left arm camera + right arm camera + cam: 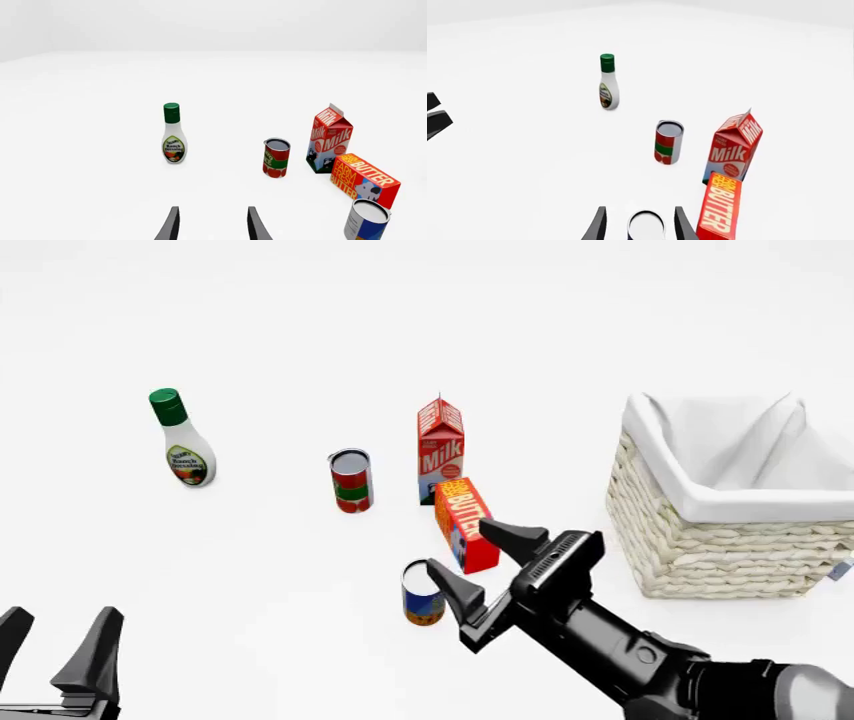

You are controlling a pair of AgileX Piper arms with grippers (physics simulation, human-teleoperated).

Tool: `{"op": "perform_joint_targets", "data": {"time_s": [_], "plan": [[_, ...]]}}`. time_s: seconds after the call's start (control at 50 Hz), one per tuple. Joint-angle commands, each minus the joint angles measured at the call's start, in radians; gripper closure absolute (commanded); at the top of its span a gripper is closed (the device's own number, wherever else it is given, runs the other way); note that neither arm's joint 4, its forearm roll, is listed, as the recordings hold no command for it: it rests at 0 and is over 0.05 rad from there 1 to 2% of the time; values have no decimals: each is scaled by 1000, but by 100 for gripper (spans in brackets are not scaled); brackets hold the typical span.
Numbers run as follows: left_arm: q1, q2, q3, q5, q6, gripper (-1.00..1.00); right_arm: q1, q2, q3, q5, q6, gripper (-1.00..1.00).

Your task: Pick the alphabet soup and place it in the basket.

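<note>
The alphabet soup (422, 598), a short can with a blue-and-orange label and a silvery top, stands upright in front of the butter box. My right gripper (483, 562) hovers open just above and right of it. In the right wrist view the can's top (646, 225) shows between the two fingers, which do not touch it. The can also sits at the edge of the left wrist view (367, 220). The basket (707, 550), pale wicker with white lining, stands to the right. My left gripper (60, 655) is open and holds nothing, low at the near left.
Behind the soup are a butter box (465, 525), a milk carton (441, 450) and a red-and-green can (351, 480). A ranch dressing bottle (182, 440) stands far left. The left gripper's fingers (172, 226) point toward the bottle (173, 135).
</note>
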Motion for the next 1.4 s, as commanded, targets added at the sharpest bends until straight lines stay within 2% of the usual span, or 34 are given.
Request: {"op": "perform_joint_targets", "data": {"time_s": [0.02,0.66,1.4], "plan": [[0,0,0,0,0,-100,-10,41,-4,-24,7,-100],[0,0,0,0,0,-100,-32,175,-16,-105,32,-100],[0,0,0,0,0,-100,-35,278,-42,-147,45,-100]]}}
